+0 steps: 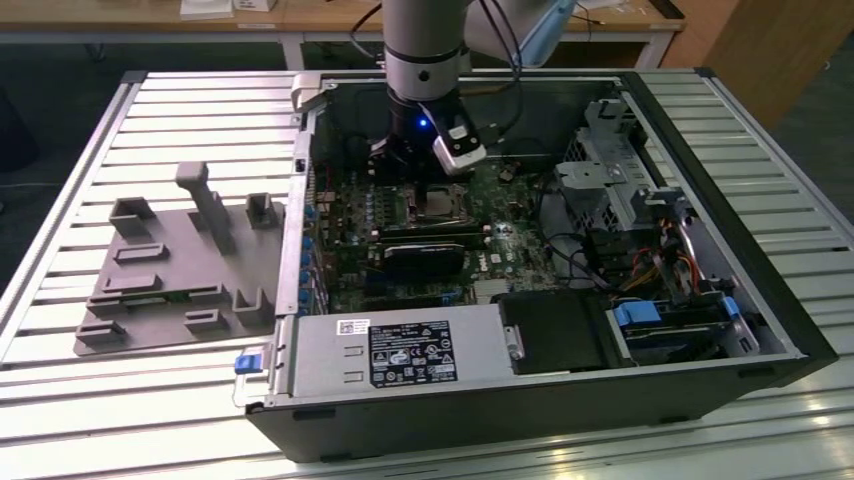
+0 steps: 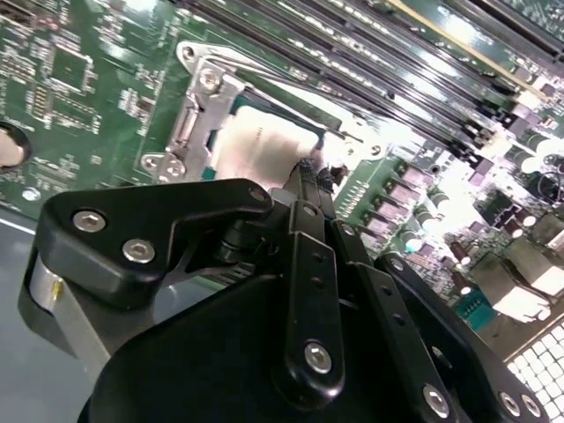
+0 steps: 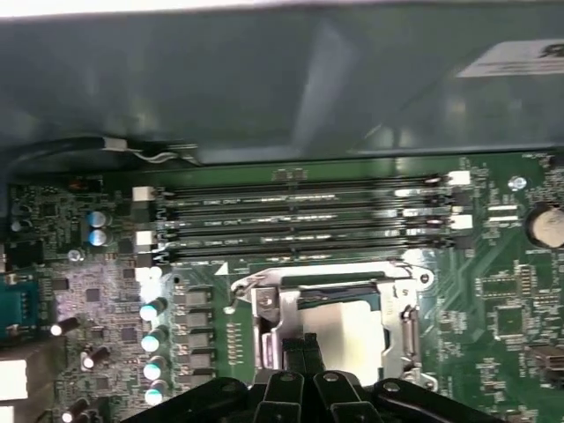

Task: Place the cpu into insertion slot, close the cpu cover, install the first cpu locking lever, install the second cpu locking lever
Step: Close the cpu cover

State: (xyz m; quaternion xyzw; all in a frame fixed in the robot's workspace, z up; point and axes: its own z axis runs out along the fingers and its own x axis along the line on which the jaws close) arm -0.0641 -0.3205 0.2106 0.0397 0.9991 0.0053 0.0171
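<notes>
The cpu cover (image 3: pixel 266 308) lies flat over the cpu (image 3: pixel 348 322), whose pale top shows through the window. The gripper (image 3: pixel 301 348), closed at the tips, sits at the cover's edge. Four memory slots (image 3: pixel 300 220) run alongside.

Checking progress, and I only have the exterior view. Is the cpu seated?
Observer: Yes. In both wrist views the cpu lies flat, silver top up.
Operator: Cover?
Observer: The cover looks to be down, framing the cpu.
Operator: Gripper?
Observer: In the second wrist view the gripper is shut, with its tips at the cpu's edge.
Operator: Levers latched?
Observer: I can't tell. In the first wrist view a thin lever runs along the cover's side nearest the memory slots.
</notes>
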